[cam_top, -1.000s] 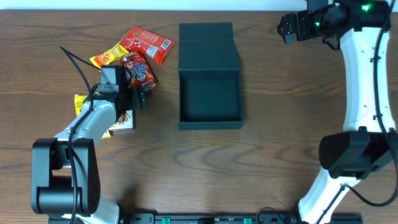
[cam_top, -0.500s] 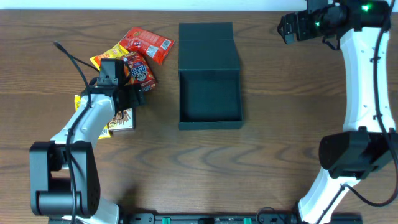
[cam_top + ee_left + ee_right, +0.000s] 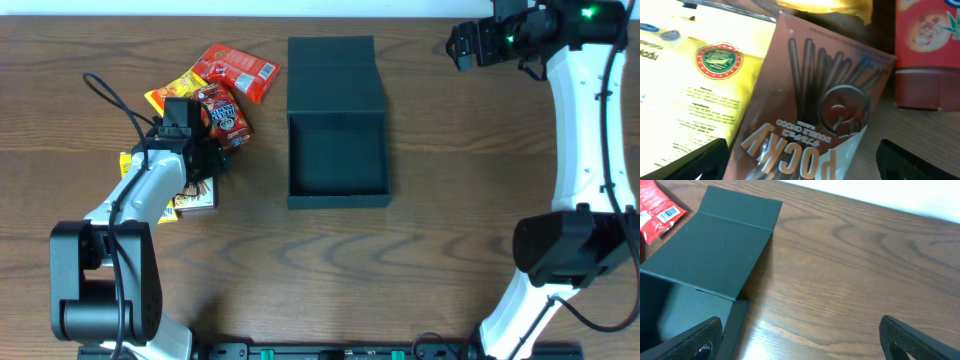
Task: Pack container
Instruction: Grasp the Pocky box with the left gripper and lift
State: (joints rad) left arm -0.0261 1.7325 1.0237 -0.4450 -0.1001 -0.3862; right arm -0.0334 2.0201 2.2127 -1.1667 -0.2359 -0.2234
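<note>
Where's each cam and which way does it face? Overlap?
Overhead: above the table, looking straight down; the container, snack pile, left arm and right arm show.
Left wrist: low over the snack pile, facing down at the Pocky box; left gripper fingertips in bottom corners.
Right wrist: far right corner, facing the container's open lid; right gripper fingertips at bottom corners.
Shared: overhead and right wrist both show the container and red packet.

The left claw point(image 3: 206, 160) hides part of the Pocky box point(image 3: 197, 194).

Overhead faces straight down; left wrist hugs the packets point(image 3: 810, 115); right wrist shares the container point(image 3: 715, 245), left of the right end effector point(image 3: 807, 340), with overhead.
</note>
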